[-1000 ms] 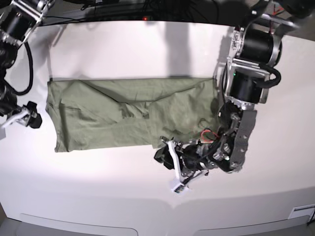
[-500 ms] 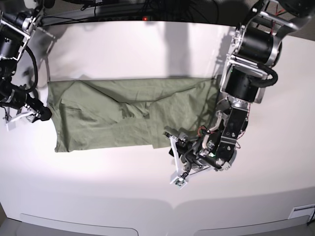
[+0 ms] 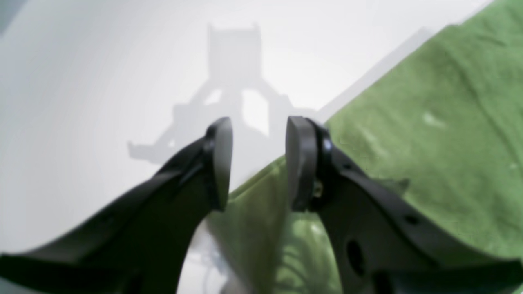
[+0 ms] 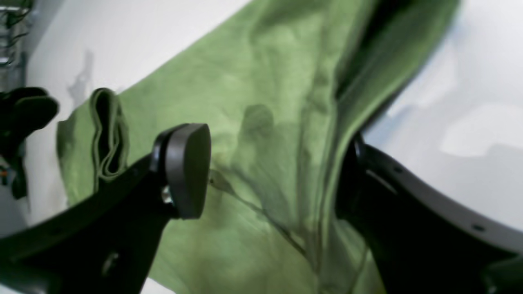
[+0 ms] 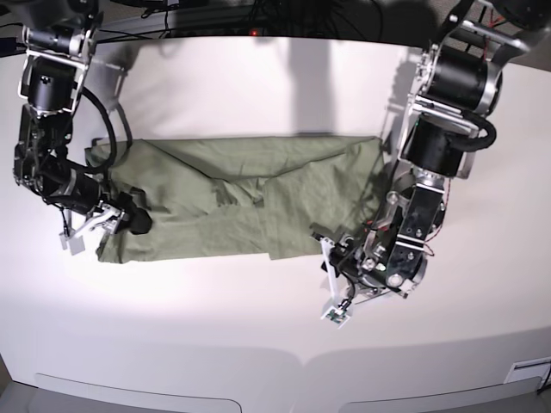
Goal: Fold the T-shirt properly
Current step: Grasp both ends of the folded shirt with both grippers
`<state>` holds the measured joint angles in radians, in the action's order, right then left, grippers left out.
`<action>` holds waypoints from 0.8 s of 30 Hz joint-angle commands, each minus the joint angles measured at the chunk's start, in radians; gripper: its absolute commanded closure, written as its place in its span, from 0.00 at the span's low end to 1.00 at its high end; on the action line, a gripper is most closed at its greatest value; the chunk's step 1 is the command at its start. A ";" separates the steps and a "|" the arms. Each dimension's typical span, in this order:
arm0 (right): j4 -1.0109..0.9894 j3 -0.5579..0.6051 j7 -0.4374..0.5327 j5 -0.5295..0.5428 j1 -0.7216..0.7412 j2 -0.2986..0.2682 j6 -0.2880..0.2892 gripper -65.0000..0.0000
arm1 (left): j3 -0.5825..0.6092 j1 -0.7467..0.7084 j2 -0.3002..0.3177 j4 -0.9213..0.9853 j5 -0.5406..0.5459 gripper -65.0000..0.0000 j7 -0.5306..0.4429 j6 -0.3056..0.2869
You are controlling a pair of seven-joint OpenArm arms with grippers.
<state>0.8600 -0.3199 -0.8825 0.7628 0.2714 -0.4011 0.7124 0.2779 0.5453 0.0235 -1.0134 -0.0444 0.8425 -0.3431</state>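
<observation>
With the T-shirt (image 5: 232,202) spread on the counter (image 5: 258,344), the right tool (image 4: 269,171) gaped wide astride its edge, the left tool (image 3: 257,163) part-open and empty; both should seize corners squarely.

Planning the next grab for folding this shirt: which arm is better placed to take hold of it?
Probably the right gripper: its open jaws straddle the T-shirt. The left gripper sits off its edge.

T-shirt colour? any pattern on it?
Plain sage green T-shirt, no pattern visible. Base view shows it best.
</observation>
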 commanded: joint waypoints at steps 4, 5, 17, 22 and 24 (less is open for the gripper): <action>0.006 0.005 -0.087 -0.044 0.000 -0.009 -0.014 0.65 | -0.001 0.034 0.023 -0.016 0.045 0.67 -0.005 0.003; 0.015 0.005 -0.105 -0.044 0.000 -0.010 -0.014 0.81 | -0.001 0.034 0.028 -0.016 0.053 0.67 -0.005 0.003; 0.257 0.005 -0.148 0.034 0.003 -0.005 -0.014 1.00 | -0.002 -0.047 0.126 -0.016 0.056 0.67 0.148 0.145; 0.269 0.005 -0.148 0.035 0.027 0.031 -0.014 1.00 | -0.002 -0.097 0.192 -0.017 0.045 0.67 0.128 0.185; 0.269 0.006 -0.153 0.035 0.040 0.055 -0.014 1.00 | -0.002 -0.095 0.210 -0.023 0.045 0.67 0.121 0.202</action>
<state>1.1103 -0.3130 -1.0515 0.7719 0.2779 -0.3340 0.6926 0.2798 0.4412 0.2150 -1.0344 0.0414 0.9203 -0.1596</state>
